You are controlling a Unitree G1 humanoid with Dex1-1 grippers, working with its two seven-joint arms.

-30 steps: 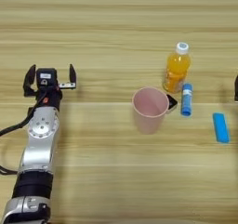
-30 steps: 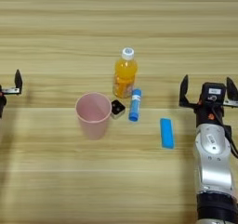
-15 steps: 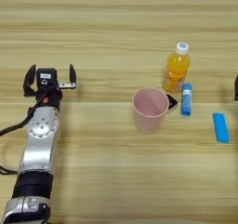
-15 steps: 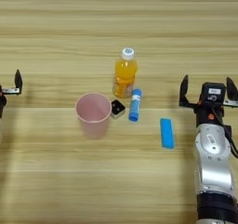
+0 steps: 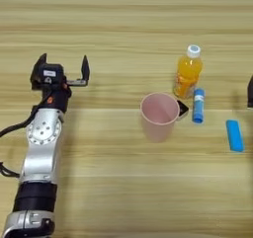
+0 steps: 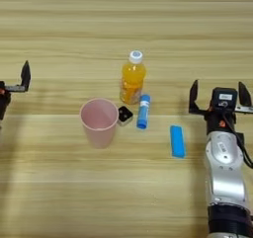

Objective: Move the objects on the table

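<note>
Left gripper at frame left and right gripper at frame right both stand with fingers spread apart, holding nothing. At centre of the table, the pink cup stands upright; the small cube lies just beside its right. The orange-juice bottle stands behind, the blue tube lies right of the cube, and the flat blue bar lies apart, lower right.

No text, brand or number can be read anywhere. The bottle, the tube and the blue bar carry no readable label, and the cup is plain.
</note>
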